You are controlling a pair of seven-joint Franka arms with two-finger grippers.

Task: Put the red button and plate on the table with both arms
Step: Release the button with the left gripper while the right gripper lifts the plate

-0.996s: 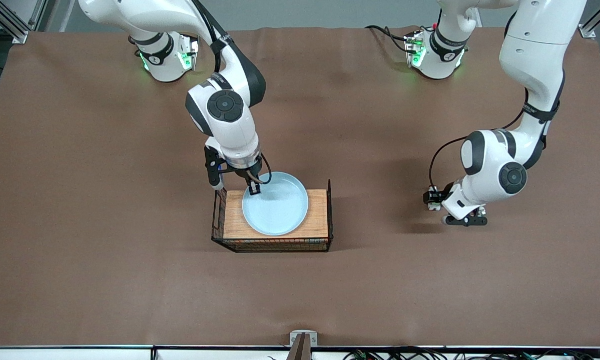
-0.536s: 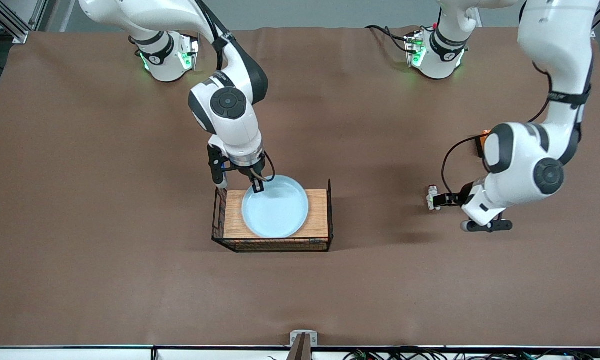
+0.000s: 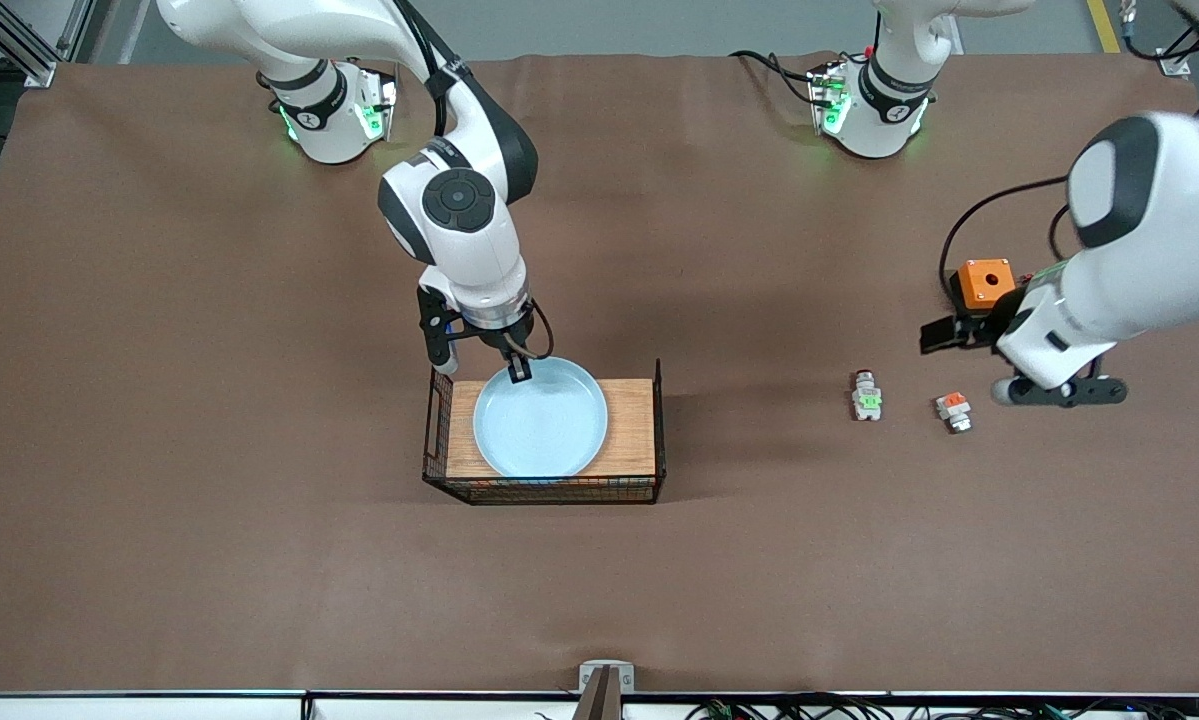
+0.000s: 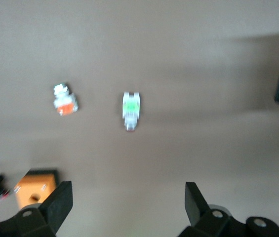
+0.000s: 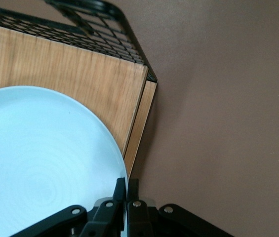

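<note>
I read this as half done: the red button (image 3: 867,395) lies on the bare table (image 3: 259,560) at centre right of the front view, a tiny white-grey unit with a bright green block at its middle and a dark cap at the upper end, nothing gripping it. Just beside it, further toward the frame's right edge, sits a similar unit with an orange block (image 3: 953,410), and above that an orange box (image 3: 983,283). My left gripper (image 3: 989,350) hangs over the table near that box with its jaws spread wide and empty; I judge its part finished. The plate (image 3: 541,417) is the job in hand: round, pale blue, shallow with a raised rim, sitting on the wooden top of the black wire rack (image 3: 544,480) at centre frame. My right gripper (image 3: 519,372) has its jaws pinched together on the plate's upper rim; in the right wrist view the fingers (image 5: 121,195) clamp the edge. Next I expect to need a clean lift clear of the rack's wire ends, then a set-down on open table.
</note>
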